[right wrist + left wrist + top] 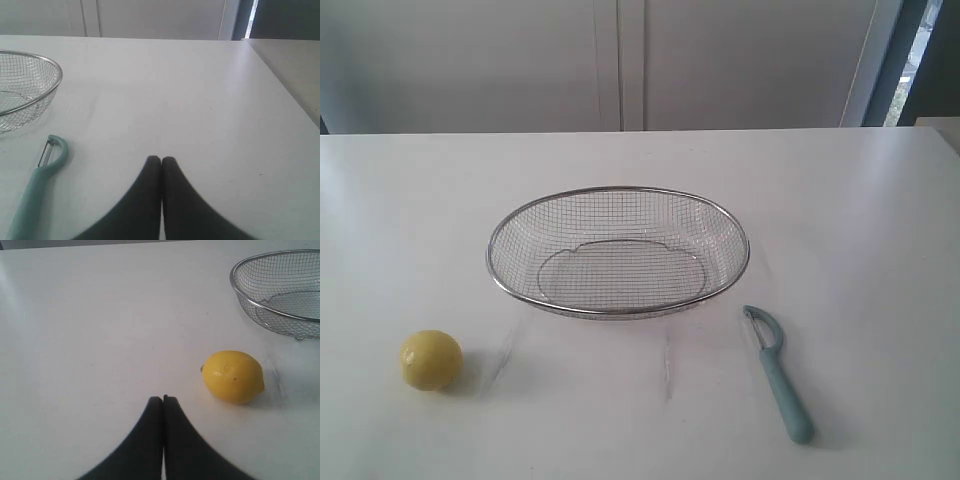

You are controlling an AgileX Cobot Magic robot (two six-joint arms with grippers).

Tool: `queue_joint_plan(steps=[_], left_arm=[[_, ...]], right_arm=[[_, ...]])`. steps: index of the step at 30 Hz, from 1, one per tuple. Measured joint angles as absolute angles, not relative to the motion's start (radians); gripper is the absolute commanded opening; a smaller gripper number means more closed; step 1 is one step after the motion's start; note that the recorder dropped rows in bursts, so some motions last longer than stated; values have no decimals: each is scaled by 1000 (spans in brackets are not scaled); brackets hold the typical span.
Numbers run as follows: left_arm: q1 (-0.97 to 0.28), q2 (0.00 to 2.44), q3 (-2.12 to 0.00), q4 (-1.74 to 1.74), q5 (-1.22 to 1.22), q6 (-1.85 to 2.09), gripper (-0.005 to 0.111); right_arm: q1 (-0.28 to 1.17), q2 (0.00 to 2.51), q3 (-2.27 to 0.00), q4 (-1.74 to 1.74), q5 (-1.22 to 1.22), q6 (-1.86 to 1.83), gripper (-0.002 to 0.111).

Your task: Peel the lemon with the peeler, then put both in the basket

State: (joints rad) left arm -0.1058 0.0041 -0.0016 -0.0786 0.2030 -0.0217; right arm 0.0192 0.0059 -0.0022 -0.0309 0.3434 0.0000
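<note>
Nothing is held yet: the lemon [430,360] lies near-left of the basket [620,188], the peeler [778,372] near-right. The left gripper [163,399] and right gripper [161,159] are closed, empty. Each should be opened first; the round lemon should be gripped firmly, as it may roll.

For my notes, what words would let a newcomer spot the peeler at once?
Find the large oval silver wire-mesh basket mid-table in the exterior view. Off its lower right rim, not touching, lies the slim pale teal plastic peeler, its metal-bladed head toward the basket. It is the only long, thin item; the small round yellow lemon lies far left.
</note>
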Motion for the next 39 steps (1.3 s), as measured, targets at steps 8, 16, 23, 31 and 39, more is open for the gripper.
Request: queue_joint_plan(steps=[8,16,23,31,39], left_arm=[[-106,4,-2,-79,203,-22,0],[-106,4,-2,-79,203,-22,0],[-106,4,-2,-79,203,-22,0],[-106,4,-2,-79,203,-22,0],[-106,4,-2,-79,203,-22,0]], right_arm=[[19,6,-2,-31,343,0,0],[19,6,-2,-31,343,0,0],[19,6,-2,-31,343,0,0],[19,6,-2,-31,343,0,0],[19,6,-2,-31,317,0,0]])
